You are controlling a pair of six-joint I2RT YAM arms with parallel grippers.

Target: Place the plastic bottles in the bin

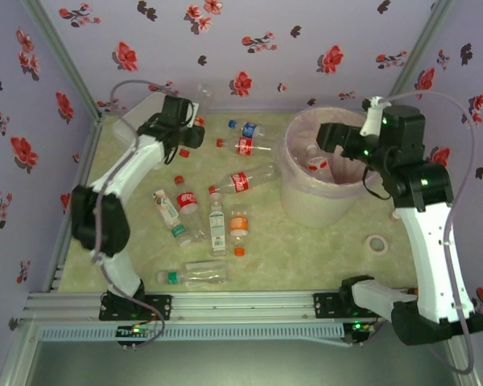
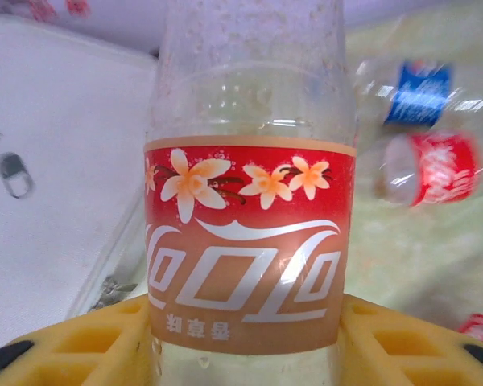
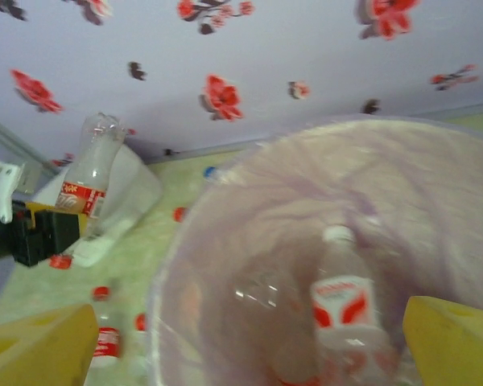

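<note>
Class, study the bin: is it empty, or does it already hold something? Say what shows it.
Not empty. The right wrist view shows a white-capped bottle with a red-and-white label lying inside the bin.

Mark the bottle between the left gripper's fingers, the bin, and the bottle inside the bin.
Coca-Cola bottle (image 2: 249, 249): left wrist view, on its red label.
bin (image 1: 315, 207): top external view, on its near outer wall.
bottle in the bin (image 3: 336, 310): right wrist view, on its white-and-red label.
</note>
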